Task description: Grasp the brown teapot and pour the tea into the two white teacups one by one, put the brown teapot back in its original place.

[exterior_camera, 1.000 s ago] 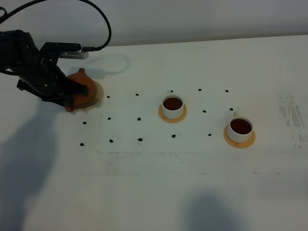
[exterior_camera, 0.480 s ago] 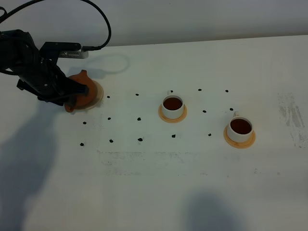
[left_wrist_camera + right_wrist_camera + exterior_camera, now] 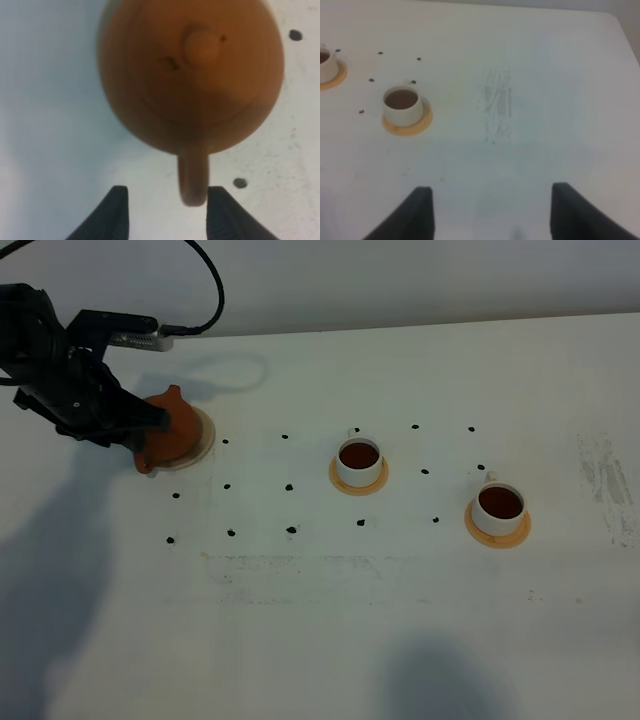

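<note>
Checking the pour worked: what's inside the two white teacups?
Both teacups hold dark brown tea. Their bottoms are hidden beneath it.

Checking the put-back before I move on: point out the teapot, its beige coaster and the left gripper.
teapot [image 3: 172, 430], exterior high view, on its round body.
beige coaster [image 3: 207, 435], exterior high view, on the rim showing beside the teapot.
left gripper [image 3: 167, 212], left wrist view, midway between the open fingertips by the handle.

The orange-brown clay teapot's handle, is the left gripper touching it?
Cannot tell. In the left wrist view the handle lies between the open left gripper's fingertips, right against one, with no plain gap or contact.
</note>
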